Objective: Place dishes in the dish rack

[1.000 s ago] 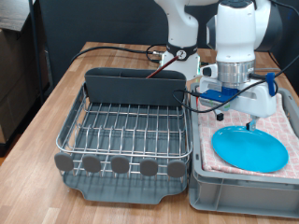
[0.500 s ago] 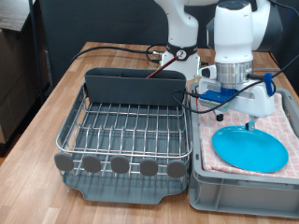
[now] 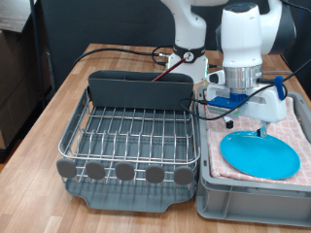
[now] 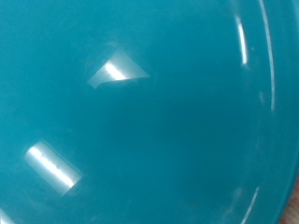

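Arm down over the plate, rack not yet loaded.
The gripper [image 3: 259, 129] hangs just above the light-blue plate [image 3: 259, 155] at lower right; it is fully open. The dish rack [image 3: 126, 136] sits centre-left. Fetching step; a firm rim grip seems needed.

A: The exterior view is evenly and brightly lit and fairly sharp; the wooden bench [image 3: 58, 107] shows soft sheen, and shadows fall under the dish rack [image 3: 131, 141].

B: The wrist view is soft and out of focus, filled by the plate [image 4: 149, 121]. White glare patches sit upper centre and lower left, with a bright streak at upper right.
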Motion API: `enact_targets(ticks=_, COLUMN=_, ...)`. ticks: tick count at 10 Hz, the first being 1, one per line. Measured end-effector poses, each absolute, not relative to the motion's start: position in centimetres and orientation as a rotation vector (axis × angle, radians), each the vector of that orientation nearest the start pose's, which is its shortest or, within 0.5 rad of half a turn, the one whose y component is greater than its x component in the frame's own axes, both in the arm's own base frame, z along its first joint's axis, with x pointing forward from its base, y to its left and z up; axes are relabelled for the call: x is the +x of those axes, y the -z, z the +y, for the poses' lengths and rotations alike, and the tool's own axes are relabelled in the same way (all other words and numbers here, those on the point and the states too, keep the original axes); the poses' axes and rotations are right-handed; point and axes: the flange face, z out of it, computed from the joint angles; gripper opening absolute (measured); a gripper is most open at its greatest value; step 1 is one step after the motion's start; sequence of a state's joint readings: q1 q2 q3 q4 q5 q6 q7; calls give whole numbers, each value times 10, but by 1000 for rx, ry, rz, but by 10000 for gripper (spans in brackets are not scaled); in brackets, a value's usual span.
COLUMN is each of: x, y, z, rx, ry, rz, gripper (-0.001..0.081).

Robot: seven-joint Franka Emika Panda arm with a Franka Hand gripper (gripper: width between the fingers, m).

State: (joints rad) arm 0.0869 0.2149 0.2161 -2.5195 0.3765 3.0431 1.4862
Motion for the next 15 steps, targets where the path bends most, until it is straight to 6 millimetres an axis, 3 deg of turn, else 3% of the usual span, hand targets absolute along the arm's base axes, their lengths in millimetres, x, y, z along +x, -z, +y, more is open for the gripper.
enact_targets(ticks=11, x=487, y=-221, z=113, rx=-1951, ry=151, rz=1957, gripper=803)
enact_targets(ticks=12, x=488, y=-221, z=111, rx=-1947, ry=155, rz=1964, gripper=704)
enact_targets(ticks=13, x=488, y=-220, z=110, rx=-1945, ry=158, rz=1968, gripper=704)
enact_targets(ticks=15, x=488, y=-220, z=109, rx=-1940, ry=161, rz=1978, gripper=378)
